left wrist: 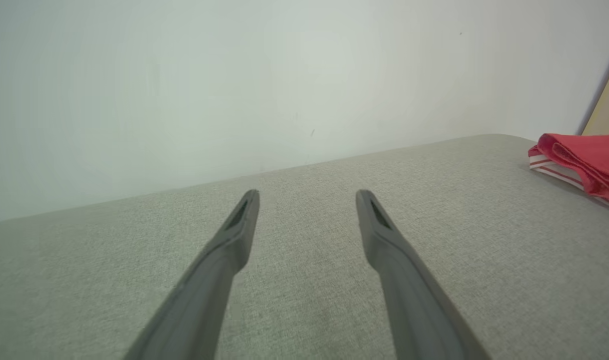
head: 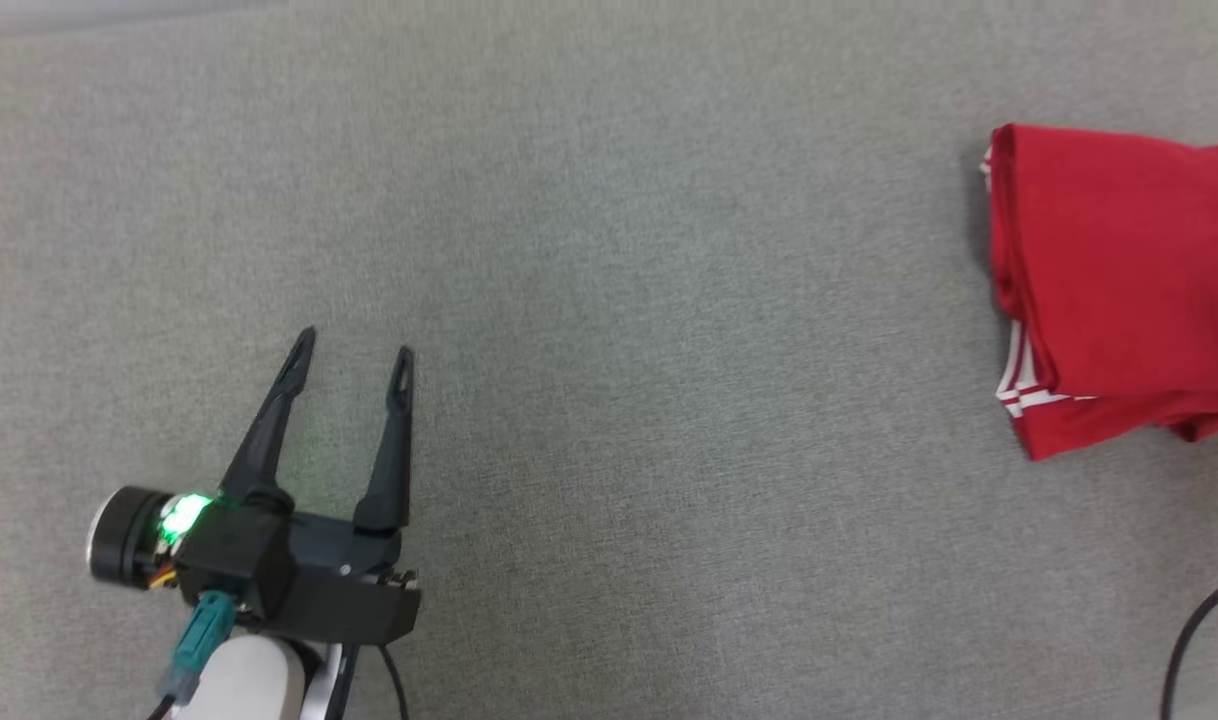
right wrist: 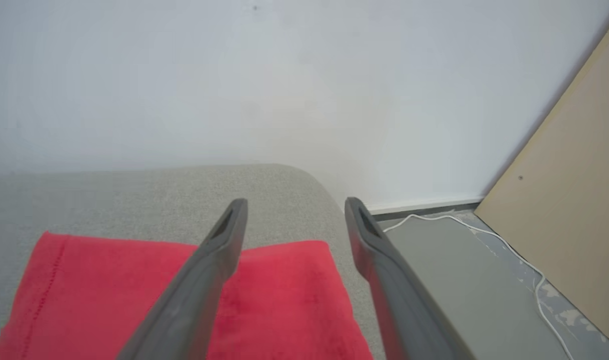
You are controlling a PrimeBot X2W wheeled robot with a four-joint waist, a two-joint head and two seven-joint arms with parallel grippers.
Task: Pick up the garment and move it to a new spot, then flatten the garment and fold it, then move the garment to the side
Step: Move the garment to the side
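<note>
- The red garment with white striping lies folded in a flat, layered bundle far over on the robot's right side of the grey cloth-covered table. It runs off the right edge of the head view.
- In the right wrist view the garment sits close to the table's rounded far corner, with bare floor and a white cord beyond the edge.
- The right pincer hangs directly over the garment with its two fingers spread apart. Nothing is between them and it grips no cloth.
- The left pincer is also wide open and empty, low on the left side of the table, fingers pointing away from the robot.
- From the left pincer, the garment is well off to the right and a little farther out, with bare table between them.
- The right arm is clearly the nearer one, so any further nudge or lift would fall to it.
- The folded edge facing the left pincer runs roughly near-to-far. I cannot tell the full long axis, because the bundle's right end is out of sight.
- Judging by the neat fold and its place at the side, the task looks all but done. The likely remaining move is for the right arm to draw clear without snagging the top layer.
</note>
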